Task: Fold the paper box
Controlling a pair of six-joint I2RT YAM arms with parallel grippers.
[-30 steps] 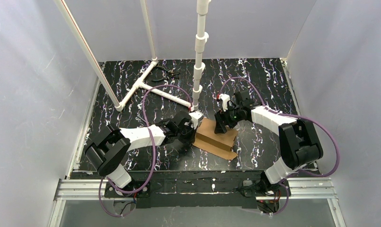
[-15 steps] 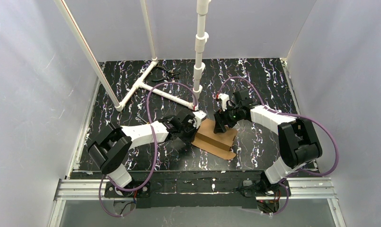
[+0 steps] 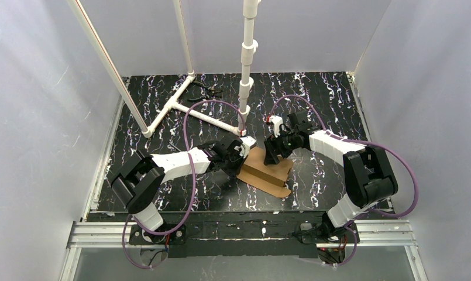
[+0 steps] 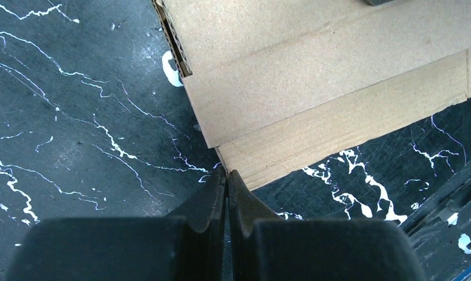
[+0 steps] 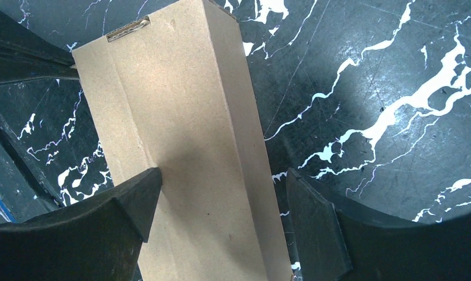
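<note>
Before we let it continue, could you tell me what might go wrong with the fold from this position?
1. The left gripper is shut, its tips at a corner of the paper box; a push there might slide the loose cardboard across the table rather than lift a flap.
2. The right gripper stands open astride a panel, off-centre; closing could shove it sideways or crease it.
</note>
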